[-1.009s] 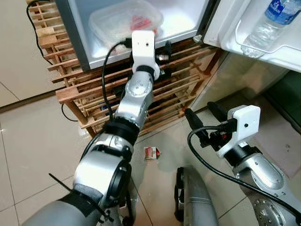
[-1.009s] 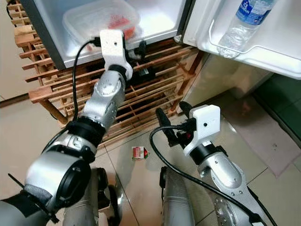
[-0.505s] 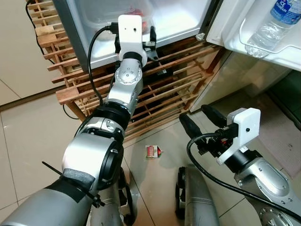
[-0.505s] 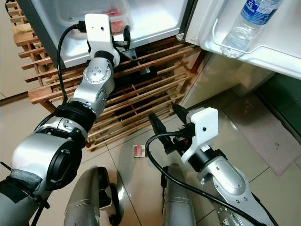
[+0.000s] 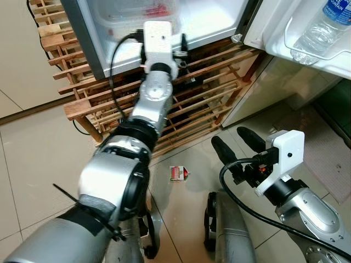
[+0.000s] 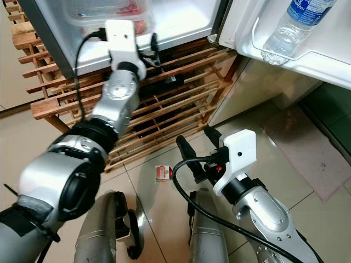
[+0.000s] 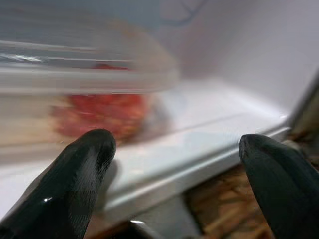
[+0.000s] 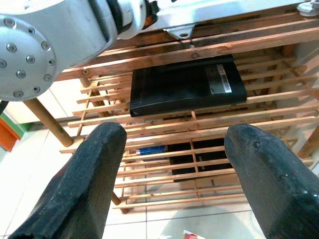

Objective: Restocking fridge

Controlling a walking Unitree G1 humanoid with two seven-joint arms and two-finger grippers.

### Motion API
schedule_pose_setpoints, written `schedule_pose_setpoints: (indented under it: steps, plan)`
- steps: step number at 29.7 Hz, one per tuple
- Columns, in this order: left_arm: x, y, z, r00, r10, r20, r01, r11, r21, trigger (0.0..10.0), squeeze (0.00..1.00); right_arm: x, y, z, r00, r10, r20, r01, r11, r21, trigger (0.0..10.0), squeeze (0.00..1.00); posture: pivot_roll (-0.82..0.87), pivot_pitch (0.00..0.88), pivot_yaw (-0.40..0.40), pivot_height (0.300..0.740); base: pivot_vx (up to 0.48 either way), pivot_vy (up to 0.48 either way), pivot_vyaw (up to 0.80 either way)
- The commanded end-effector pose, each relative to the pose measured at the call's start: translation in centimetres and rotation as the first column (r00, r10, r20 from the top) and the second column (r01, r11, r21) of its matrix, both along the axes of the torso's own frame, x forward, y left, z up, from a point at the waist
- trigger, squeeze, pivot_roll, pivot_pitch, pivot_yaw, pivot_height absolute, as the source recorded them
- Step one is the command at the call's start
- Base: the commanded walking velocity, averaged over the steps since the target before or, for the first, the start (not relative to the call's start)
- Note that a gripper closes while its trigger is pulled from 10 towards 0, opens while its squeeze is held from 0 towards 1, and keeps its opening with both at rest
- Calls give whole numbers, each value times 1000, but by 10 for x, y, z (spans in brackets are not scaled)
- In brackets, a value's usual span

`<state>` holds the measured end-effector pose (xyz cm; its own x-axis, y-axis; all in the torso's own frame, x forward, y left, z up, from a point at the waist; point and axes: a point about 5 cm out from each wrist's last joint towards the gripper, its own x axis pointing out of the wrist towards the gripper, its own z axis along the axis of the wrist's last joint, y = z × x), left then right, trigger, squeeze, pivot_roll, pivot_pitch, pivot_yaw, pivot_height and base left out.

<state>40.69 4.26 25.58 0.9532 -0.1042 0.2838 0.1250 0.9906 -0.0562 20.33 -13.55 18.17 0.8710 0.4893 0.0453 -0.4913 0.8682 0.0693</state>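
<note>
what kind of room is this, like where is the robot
Most likely a home kitchen or utility corner. A small fridge stands open on a slatted wooden rack over a tiled floor, with a water bottle in the door shelf and a clear food container inside, near the left gripper.

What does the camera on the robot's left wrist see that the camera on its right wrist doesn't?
The left wrist view looks into the fridge: a clear food container with something red inside, resting on the white fridge floor.

The right wrist view looks at the wooden rack under the fridge, with a black box lying on its slats.

Both views show their own gripper open, left gripper and right gripper, holding nothing.
</note>
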Motion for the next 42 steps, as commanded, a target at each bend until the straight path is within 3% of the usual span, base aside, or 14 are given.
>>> schedule_pose_setpoints:
  steps: [1, 7, 12, 16, 21, 30, 38, 42]
  plan:
    - [-1, -9, 7, 1000, -19, -3, 19, 999, -30, 10000, 0, -3, -3, 0, 1000, -16, 0, 16, 1000, -19, 10000, 0, -173, 310, -54, 619, 0, 0, 0]
    - [-1, -13, 18, 999, 18, 45, -20, 999, 45, 10000, 0, -5, -3, -1, 1000, -23, -5, 23, 1000, -20, 10000, 0, -186, 309, -45, 619, 0, 0, 0]
    - [2, -2, 17, 995, 83, 57, -88, 992, 88, 10000, 0, -8, -2, -4, 999, -34, -17, 34, 999, -17, 10000, 0, -183, 312, -40, 619, 0, 0, 0]
    - [4, 8, 17, 990, 127, 55, -131, 988, 82, 10000, 0, -9, 0, -7, 999, -35, -24, 35, 999, -15, 10000, 0, -180, 312, -39, 619, 0, 0, 0]
    - [4, 7, 17, 989, 139, 53, -143, 986, 80, 10000, 0, -9, 1, -7, 999, -33, -22, 32, 999, -23, 10000, 0, -182, 310, -38, 619, 0, 0, 0]
    - [1, -3, 16, 998, 28, 61, -31, 998, 59, 10000, 0, -2, -1, -11, 998, -69, -14, 68, 997, -32, 10000, 0, -176, 291, -33, 619, 0, 0, 0]
    - [0, 7, 9, 995, -69, 68, 67, 997, 30, 10000, 0, 13, -3, -19, 992, -123, -35, 123, 992, 0, 10000, 0, -101, 247, -14, 619, 0, 0, 0]
    - [-6, 21, -6, 993, -110, 51, 109, 994, 18, 10000, 0, 27, -4, -24, 987, -154, -40, 154, 988, 20, 10000, 0, -48, 208, -4, 619, 0, 0, 0]
